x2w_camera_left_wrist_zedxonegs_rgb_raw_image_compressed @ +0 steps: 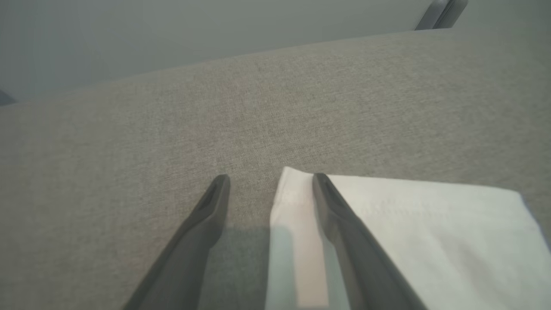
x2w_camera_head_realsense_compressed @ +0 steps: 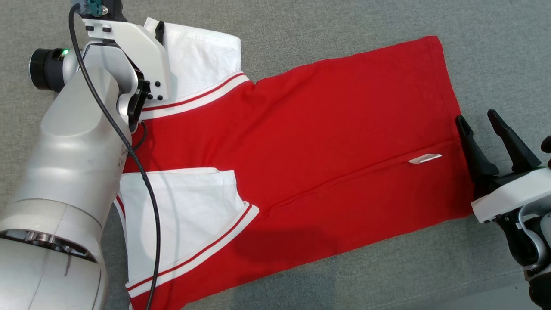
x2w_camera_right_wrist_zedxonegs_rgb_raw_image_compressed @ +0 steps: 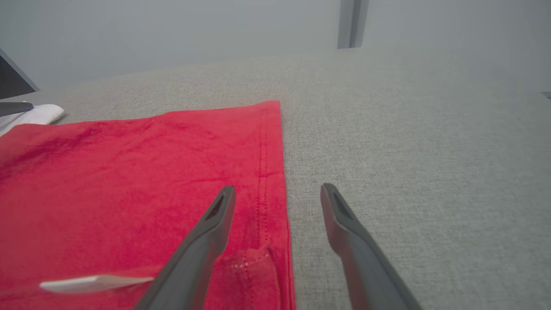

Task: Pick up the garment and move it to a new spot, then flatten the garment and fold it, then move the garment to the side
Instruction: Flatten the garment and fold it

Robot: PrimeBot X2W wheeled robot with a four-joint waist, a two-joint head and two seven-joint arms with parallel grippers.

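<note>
The soft, limp garment (x2w_camera_head_realsense_compressed: 327, 142) lay flat on the grey desk (x2w_camera_head_realsense_compressed: 495, 43); it looked light, best pinched at edges; the left claw (x2w_camera_left_wrist_zedxonegs_rgb_raw_image_compressed: 269, 181) gaped empty astride its white sleeve (x2w_camera_left_wrist_zedxonegs_rgb_raw_image_compressed: 409, 215); the right claw (x2w_camera_head_realsense_compressed: 476, 116) gaped empty astride its hem (x2w_camera_right_wrist_zedxonegs_rgb_raw_image_compressed: 275, 172).

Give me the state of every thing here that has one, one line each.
shirt: flat on the grey surface, near long side folded in, not held.
far sleeve: spread flat.
near sleeve: lying over the red body.
left gripper: open, astride the far sleeve's edge, gripping nothing.
right gripper: open, astride the hem, gripping nothing.
</note>
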